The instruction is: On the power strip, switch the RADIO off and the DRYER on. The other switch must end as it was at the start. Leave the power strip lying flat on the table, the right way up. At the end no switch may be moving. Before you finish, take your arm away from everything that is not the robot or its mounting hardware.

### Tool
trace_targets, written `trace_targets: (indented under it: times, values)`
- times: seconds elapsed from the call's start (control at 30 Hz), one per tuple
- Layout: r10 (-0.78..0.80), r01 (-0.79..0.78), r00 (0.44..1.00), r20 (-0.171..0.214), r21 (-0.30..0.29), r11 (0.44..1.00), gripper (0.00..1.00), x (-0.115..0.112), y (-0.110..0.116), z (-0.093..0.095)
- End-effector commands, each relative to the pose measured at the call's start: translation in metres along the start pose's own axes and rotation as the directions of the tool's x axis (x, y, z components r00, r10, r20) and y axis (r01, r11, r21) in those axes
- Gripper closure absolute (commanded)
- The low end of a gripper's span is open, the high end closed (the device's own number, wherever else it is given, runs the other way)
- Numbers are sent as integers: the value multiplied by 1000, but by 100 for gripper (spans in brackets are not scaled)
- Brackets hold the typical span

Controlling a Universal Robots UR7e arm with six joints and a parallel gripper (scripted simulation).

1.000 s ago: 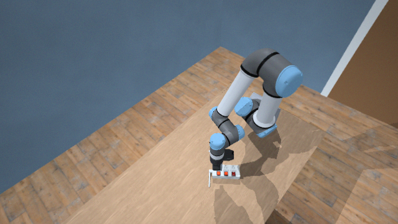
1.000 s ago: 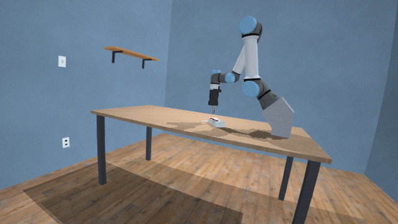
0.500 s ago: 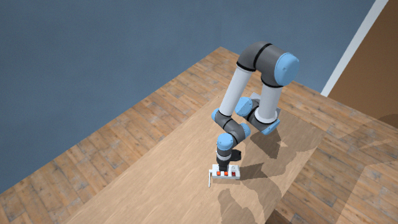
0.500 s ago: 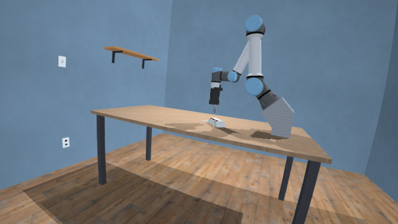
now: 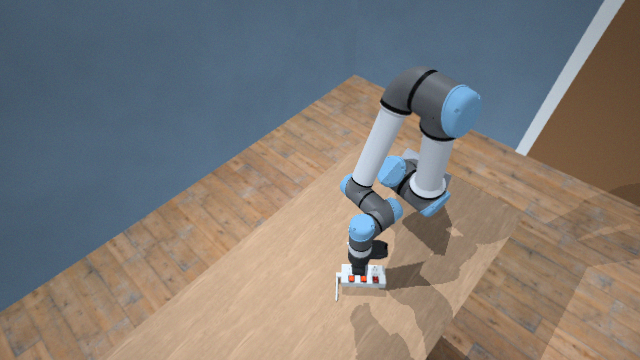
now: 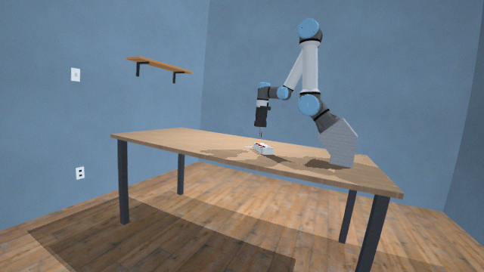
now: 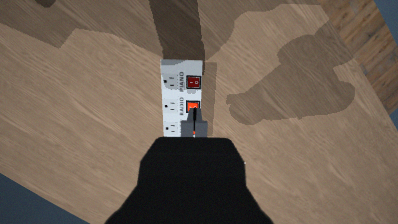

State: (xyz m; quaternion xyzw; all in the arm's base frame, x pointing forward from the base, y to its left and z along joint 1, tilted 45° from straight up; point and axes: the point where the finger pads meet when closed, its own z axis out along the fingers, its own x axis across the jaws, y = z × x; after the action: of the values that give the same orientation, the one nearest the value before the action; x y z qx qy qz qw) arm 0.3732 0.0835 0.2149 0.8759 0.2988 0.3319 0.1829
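Top: one power strip [image 5: 363, 284] [image 6: 263, 149] [image 7: 172, 92], lower centre, three switches, two bright orange, one dark red. Exterior: one gripper [image 5: 359, 272] [image 6: 261, 135] [image 7: 194, 114], clenched on nothing, above the strip mid-frame. Wrist: three sockets upper centre, two switches visible, third probably behind the fingers.

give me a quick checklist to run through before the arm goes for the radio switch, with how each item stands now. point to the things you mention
1. Power strip [image 5: 381, 284] [image 6: 267, 151] [image 7: 172, 93] flat and right way up on the table [image 5: 280, 265] [image 6: 170, 140] [image 7: 75, 100]: ok
2. End effector [image 5: 358, 275] [image 6: 261, 136] [image 7: 194, 114] shut, with nothing held: ok
3. Fingertips raised above the strip: ok, a gap shows in the exterior view
4. RADIO switch [image 5: 363, 279] [image 7: 193, 105] off: not ok, looks lit bright orange-red
5. PIANO switch [image 5: 375, 279] [image 7: 193, 82] dark, well away from the fingertips: ok
6. End effector lined up exactly over the RADIO switch's pressing side: cannot tell
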Motion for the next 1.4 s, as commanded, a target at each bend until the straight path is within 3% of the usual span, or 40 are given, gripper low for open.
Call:
trace_targets:
  times: [0.0,0.73,1.37]
  values:
    - [0,0,1000,-1,-1,1000,100,0,0,0]
    - [0,0,1000,-1,-1,1000,100,0,0,2]
    - [0,0,1000,0,-1,1000,100,1,0,20]
